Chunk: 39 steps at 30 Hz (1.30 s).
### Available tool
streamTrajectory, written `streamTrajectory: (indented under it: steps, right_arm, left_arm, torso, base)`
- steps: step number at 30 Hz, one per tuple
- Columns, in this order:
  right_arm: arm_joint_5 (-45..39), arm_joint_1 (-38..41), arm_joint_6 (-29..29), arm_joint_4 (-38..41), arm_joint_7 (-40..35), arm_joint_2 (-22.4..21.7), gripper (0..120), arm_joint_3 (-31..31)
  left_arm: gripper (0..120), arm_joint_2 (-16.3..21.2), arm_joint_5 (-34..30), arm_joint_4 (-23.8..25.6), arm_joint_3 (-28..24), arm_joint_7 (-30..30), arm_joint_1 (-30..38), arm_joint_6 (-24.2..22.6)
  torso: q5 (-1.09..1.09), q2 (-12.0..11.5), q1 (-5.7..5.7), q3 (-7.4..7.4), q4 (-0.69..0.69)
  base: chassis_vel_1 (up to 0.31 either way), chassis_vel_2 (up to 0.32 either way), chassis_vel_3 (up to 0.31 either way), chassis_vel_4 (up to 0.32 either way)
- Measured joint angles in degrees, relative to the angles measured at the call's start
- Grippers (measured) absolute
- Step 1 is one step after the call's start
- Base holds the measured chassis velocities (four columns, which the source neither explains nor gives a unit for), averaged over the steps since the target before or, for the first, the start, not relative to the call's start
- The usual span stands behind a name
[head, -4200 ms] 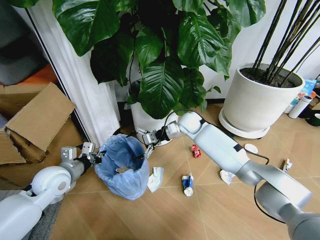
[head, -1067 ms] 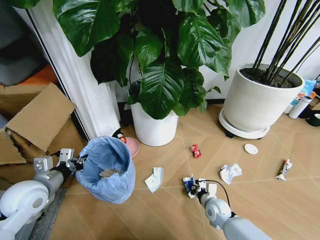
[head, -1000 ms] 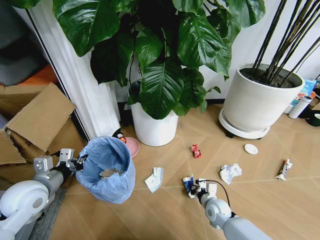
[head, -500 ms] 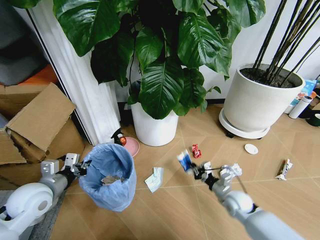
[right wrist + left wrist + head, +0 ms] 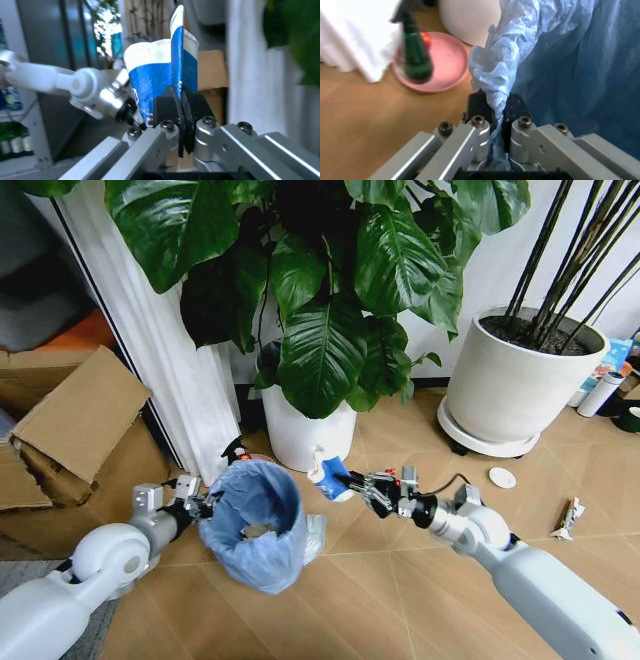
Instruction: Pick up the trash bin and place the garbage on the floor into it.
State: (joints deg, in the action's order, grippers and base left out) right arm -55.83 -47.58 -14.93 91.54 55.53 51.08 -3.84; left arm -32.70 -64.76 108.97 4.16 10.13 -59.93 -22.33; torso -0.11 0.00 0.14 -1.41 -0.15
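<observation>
The trash bin (image 5: pixel 255 530), a crinkly light-blue bag, hangs tilted above the floor (image 5: pixel 400 600). My left gripper (image 5: pixel 207 502) is shut on its near rim; in the left wrist view the gripper (image 5: pixel 495 112) pinches the bag (image 5: pixel 560 56). My right gripper (image 5: pixel 352 482) is shut on a crushed blue-and-white piece of garbage (image 5: pixel 328 476), held just right of the bin's mouth. The right wrist view shows that gripper (image 5: pixel 181 108) clamping the same piece (image 5: pixel 160 82). A white paper wad (image 5: pixel 315 530) peeks from behind the bin. A white disc (image 5: pixel 502 476) and a slim wrapper (image 5: pixel 568 517) lie farther right.
A leafy plant in a white pot (image 5: pixel 305 442) stands right behind the bin. A second large white pot (image 5: pixel 515 385) stands at the back right, with a white bottle (image 5: pixel 600 393) beside it. Cardboard (image 5: pixel 70 420) and a white curtain (image 5: pixel 170 360) close off the left. A green spray bottle (image 5: pixel 415 56) rests by a pink dish (image 5: pixel 437 69).
My right gripper has carried the blue-and-white piece up and left, up to the bin's mouth. My left gripper has shifted the bin right and tilted it more.
</observation>
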Motion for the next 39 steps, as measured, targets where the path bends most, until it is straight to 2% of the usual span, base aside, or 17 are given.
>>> streamTrajectory:
  steps: [11, 16, 24, 25, 28, 29, 32, 34, 35, 37, 38, 39]
  right_arm:
    - [-0.25, 8.59, 2.00, -6.24, -0.76, 3.58, 0, -9.05]
    - [0.41, 9.69, 2.20, -7.13, -1.96, 4.13, 1, -10.93]
    - [1.69, 9.94, 2.59, -8.00, -2.08, 4.17, 33, -11.35]
    - [1.69, 9.94, 2.59, -8.00, -2.08, 4.17, 33, -11.35]
    - [1.67, 9.51, 2.63, -7.46, -2.25, 3.85, 48, -10.15]
    - [1.67, 9.51, 2.63, -7.46, -2.25, 3.85, 48, -10.15]
    - [1.64, 8.71, 2.63, -7.09, -3.46, 3.68, 59, -8.26]
    - [1.64, 8.25, 2.63, -7.06, -4.24, 3.55, 62, -7.25]
    - [1.61, 7.76, 2.63, -7.06, -4.94, 3.39, 72, -6.22]
    - [1.59, 6.35, 2.68, -7.02, -6.22, 2.86, 81, -3.35]
    - [1.59, 5.10, 2.76, -7.02, -6.91, 2.10, 85, -1.18]
    - [1.59, 5.10, 2.76, -7.02, -6.91, 2.10, 85, -1.18]
  left_arm:
    - [0, 0.15, -1.03, 2.54, -2.33, -0.49, 1.20, 0.20]
    - [0, 0.26, -1.23, 2.88, -2.72, -0.38, 1.78, 0.19]
    - [0, -0.11, -1.65, 3.46, -4.13, 0.45, 3.23, -0.05]
    - [0, -0.11, -1.65, 3.46, -4.13, 0.45, 3.23, -0.05]
    - [0, -0.42, -1.84, 3.20, -4.46, 1.27, 3.88, -0.20]
    - [0, -0.42, -1.84, 3.20, -4.46, 1.27, 3.88, -0.20]
    - [0, -0.54, -1.88, 2.43, -4.26, 2.47, 4.04, -0.49]
    - [0, -0.54, -1.88, 2.12, -3.74, 2.91, 3.93, -0.63]
    - [0, -0.54, -1.88, 1.85, -2.99, 3.19, 3.64, -0.75]
    - [0, -0.39, -1.95, 1.38, -0.85, 3.56, 2.60, -0.93]
    - [0, -0.18, -1.94, 1.02, 0.77, 3.85, 1.85, -1.06]
    - [0, -0.18, -1.94, 1.02, 0.77, 3.85, 1.85, -1.06]
  torso:
    - [0.00, 0.00, 0.00, 0.00, 0.00]
    - [-0.01, 0.00, 0.00, 0.00, 0.00]
    - [0.00, 0.00, 0.00, 0.01, -0.01]
    - [0.00, 0.00, 0.00, 0.01, -0.01]
    - [0.00, 0.00, 0.00, 0.01, -0.01]
    - [0.00, 0.00, 0.00, 0.01, -0.01]
    - [-0.01, 0.00, 0.00, 0.01, 0.00]
    - [-0.01, 0.00, 0.00, 0.00, 0.00]
    - [-0.01, 0.00, 0.00, 0.01, -0.01]
    - [0.02, 0.00, 0.00, 0.01, 0.01]
    - [-0.03, 0.00, 0.00, 0.01, 0.00]
    - [-0.03, 0.00, 0.00, 0.01, 0.00]
  base:
    - [0.000, 0.000, 0.000, 0.000]
    - [0.000, 0.000, 0.000, 0.000]
    - [0.000, 0.000, 0.000, 0.000]
    - [0.000, 0.000, 0.000, 0.000]
    - [0.000, 0.000, 0.000, 0.000]
    - [0.000, 0.000, 0.000, 0.000]
    - [0.000, 0.000, 0.000, 0.000]
    - [0.000, 0.000, 0.000, 0.000]
    - [0.000, 0.000, 0.000, 0.000]
    - [0.000, 0.000, 0.000, 0.000]
    - [0.000, 0.000, 0.000, 0.000]
    - [0.000, 0.000, 0.000, 0.000]
